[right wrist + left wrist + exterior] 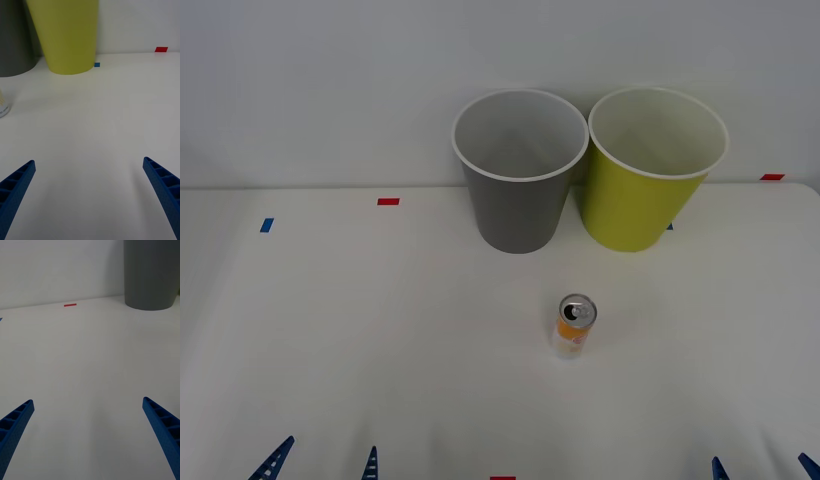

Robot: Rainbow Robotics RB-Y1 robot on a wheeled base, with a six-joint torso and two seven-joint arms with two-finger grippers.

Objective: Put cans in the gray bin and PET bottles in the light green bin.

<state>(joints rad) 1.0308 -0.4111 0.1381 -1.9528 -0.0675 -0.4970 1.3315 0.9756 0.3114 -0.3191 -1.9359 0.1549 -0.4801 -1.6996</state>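
White surface and pale wall frame the scene. A slim orange-and-white aluminium can stands upright, near the tall tapered gray bin and yellow-green bin; both look empty. Left tool and right tool hang spread, well apart from the can. A clumsy approach could topple it.

No text, brand or number can be read anywhere. On the can, standing upright on the bench, an orange band and white body are seen, and a line of small grey print on its base is caught in the right wrist view, too blurred to be made out. The gray bin and light green bin are unlettered.
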